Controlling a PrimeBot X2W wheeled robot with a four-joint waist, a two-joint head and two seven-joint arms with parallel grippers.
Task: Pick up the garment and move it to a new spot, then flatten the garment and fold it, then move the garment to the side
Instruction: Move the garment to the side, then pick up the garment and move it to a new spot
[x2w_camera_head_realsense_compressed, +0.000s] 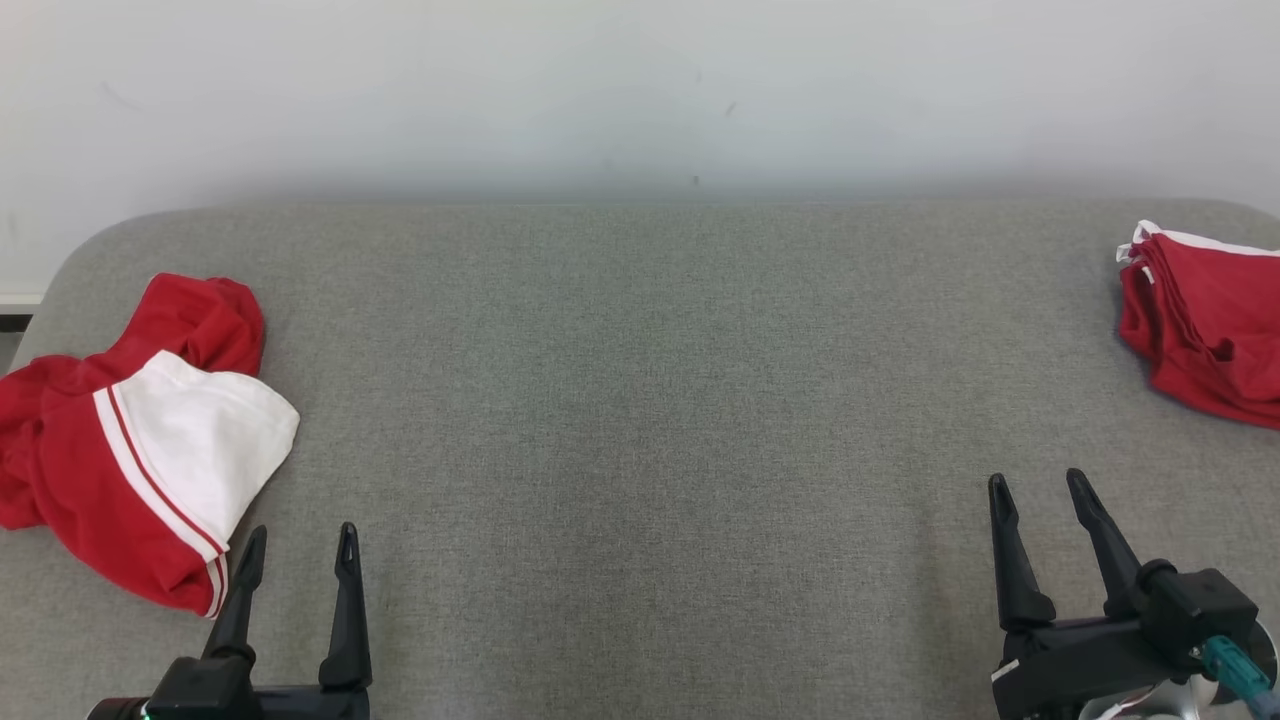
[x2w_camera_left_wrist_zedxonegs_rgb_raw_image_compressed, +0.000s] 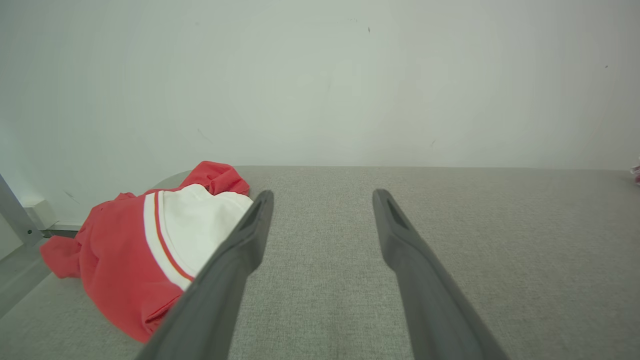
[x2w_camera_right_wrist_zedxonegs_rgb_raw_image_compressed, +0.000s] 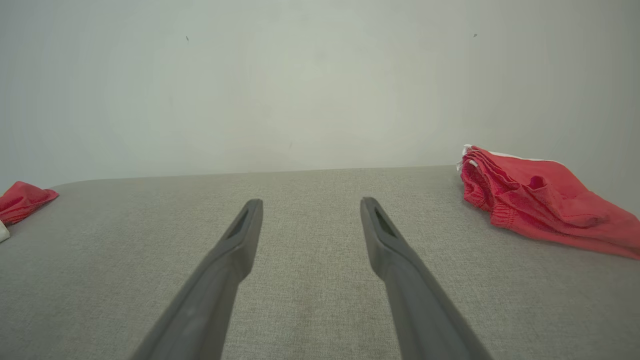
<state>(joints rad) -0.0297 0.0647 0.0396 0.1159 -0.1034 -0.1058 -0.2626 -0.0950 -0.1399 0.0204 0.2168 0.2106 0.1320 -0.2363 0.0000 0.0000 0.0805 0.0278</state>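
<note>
Our left pincer (x2w_camera_head_realsense_compressed: 300, 535) and right pincer (x2w_camera_head_realsense_compressed: 1037, 482) hang released over the grey fabric worktop (x2w_camera_head_realsense_compressed: 640, 400), the left beside the crumpled red-and-white cloth garment (x2w_camera_head_realsense_compressed: 150, 430), poised for pickup.

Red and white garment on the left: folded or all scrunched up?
Scrunched up. The garment lies in a lumpy heap, edges uneven.

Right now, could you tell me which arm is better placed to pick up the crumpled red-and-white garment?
Left. The left end effector is open right beside the crumpled garment; the right end effector sits far across the grey surface, near the red pile.
</note>
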